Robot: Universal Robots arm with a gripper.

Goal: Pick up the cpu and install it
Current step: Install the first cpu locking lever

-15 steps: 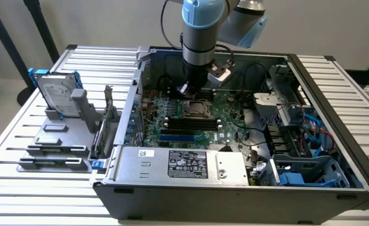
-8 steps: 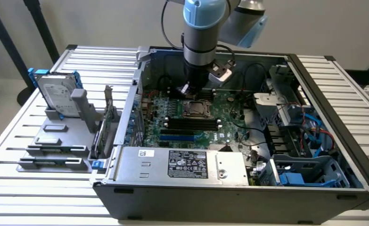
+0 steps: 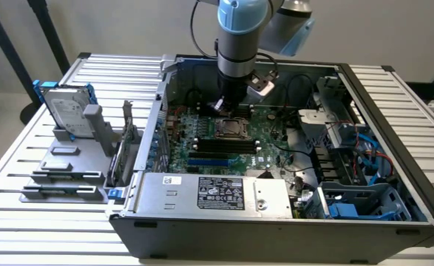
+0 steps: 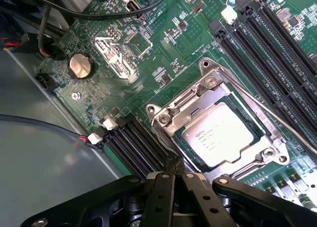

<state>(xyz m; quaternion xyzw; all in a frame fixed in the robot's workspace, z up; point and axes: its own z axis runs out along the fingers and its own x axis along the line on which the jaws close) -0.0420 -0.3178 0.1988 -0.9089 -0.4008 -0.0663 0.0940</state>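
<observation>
The cpu (image 4: 218,135), a flat square chip with a dull silver top, lies seated in the metal-framed socket (image 4: 171,110) on the green motherboard. My gripper (image 4: 176,171) hovers just beside the socket's corner, its black fingers (image 4: 166,187) pressed together and shut with nothing between them. In the exterior view the arm reaches straight down into the open computer case, with the gripper (image 3: 220,105) just above and behind the socket and cpu (image 3: 230,127).
The thin socket lever (image 4: 277,120) runs along one side of the socket. Black memory slots (image 3: 224,147) and the power supply (image 3: 217,194) lie nearer the case front. A hard drive with blue brackets (image 3: 65,113) stands on a grey holder (image 3: 61,177) at the exterior view's left.
</observation>
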